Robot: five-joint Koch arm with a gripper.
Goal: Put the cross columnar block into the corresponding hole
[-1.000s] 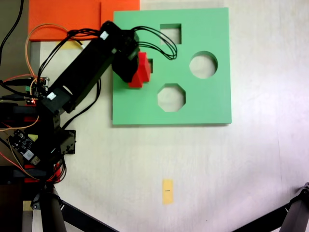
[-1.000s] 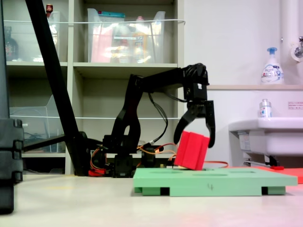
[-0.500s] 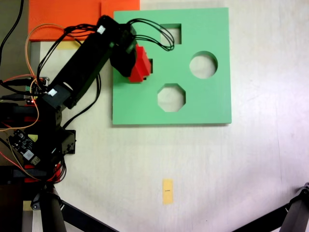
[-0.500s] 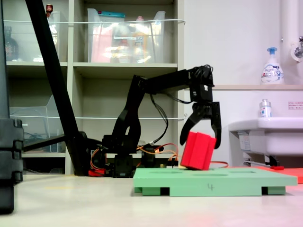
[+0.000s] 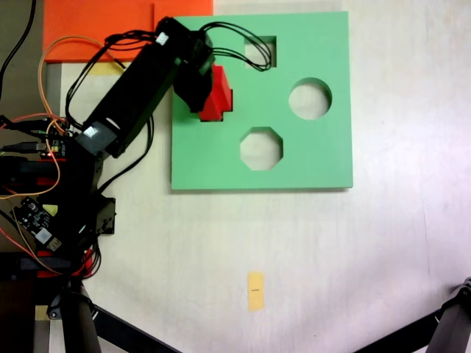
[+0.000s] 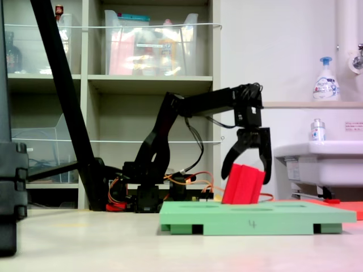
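Claw [image 6: 247, 163] seen clamped on red cross block [image 6: 243, 185], jaws straddling upper part. Block held tilted, lower end on or just into green board [image 6: 255, 214]; in first exterior view block [image 5: 218, 94] sits over plus-shaped hole, hole itself hidden beneath, beside square hole [image 5: 262, 45]. Judged: plastic-like, light, hard, rigid; grip best kept on opposite flat arms near top, firmly, so cross stays true for insertion. Writing: small dark mark resembling "4" on board's front edge [image 6: 252, 224]; soap bottle label [image 6: 325, 86] unreadable.
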